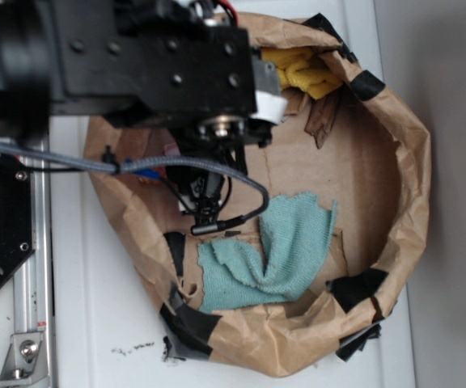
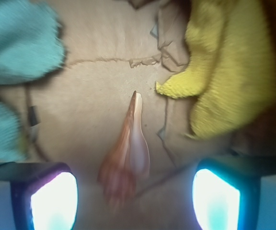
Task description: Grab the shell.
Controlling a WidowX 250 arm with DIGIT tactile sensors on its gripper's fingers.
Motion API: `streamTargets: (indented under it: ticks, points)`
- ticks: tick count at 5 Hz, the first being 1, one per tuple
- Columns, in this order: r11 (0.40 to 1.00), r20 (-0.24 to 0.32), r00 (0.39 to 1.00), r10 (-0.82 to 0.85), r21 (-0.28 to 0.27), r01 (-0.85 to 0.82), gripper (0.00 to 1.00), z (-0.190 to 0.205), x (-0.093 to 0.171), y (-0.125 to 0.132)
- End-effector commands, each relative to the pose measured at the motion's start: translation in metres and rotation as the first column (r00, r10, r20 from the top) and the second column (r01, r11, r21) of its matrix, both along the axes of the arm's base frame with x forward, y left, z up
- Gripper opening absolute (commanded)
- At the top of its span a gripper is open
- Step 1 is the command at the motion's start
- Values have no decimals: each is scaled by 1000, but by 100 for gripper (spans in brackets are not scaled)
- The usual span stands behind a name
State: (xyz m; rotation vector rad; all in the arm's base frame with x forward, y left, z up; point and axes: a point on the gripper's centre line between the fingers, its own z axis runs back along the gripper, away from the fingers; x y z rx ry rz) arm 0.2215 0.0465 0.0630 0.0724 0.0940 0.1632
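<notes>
The shell [image 2: 127, 154] lies on the brown paper floor in the wrist view, orange-tan with a pale pink lip, its long point aimed away from the camera. Its ribbed end lies between my two fingertips [image 2: 51, 199], apart from both. My gripper [image 2: 134, 199] stands open around it, just above the floor. In the exterior view the black arm and gripper [image 1: 205, 206] hang over the left part of the paper bag [image 1: 395, 202]; the shell is hidden under them.
A teal cloth [image 1: 269, 255] lies at the front of the bag and shows at the left in the wrist view [image 2: 18, 40]. A yellow cloth [image 1: 298, 71] sits at the back [image 2: 229, 72]. A dark wood scrap [image 1: 324, 120] lies near it. Crumpled bag walls ring the floor.
</notes>
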Motion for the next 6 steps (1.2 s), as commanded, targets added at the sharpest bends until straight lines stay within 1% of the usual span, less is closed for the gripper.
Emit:
streamTargets:
  ticks: [1,2,3,4,5,6]
  points:
    - [992,-58,991,-122,-45,119,100,-43,-19,-34]
    - [992,-67,990,-125,-29,123,0,-53,-25,-36]
    - [994,-73,992,-108,-12,107,0,-58,-23,-29]
    - [995,-52,994,-100,-1,100,0,-53,-22,-26]
    - [996,3,996,-89,13,89,0,-25,-18,-24]
    - [998,160,987,-28,-55,37,0,25,-4,-19]
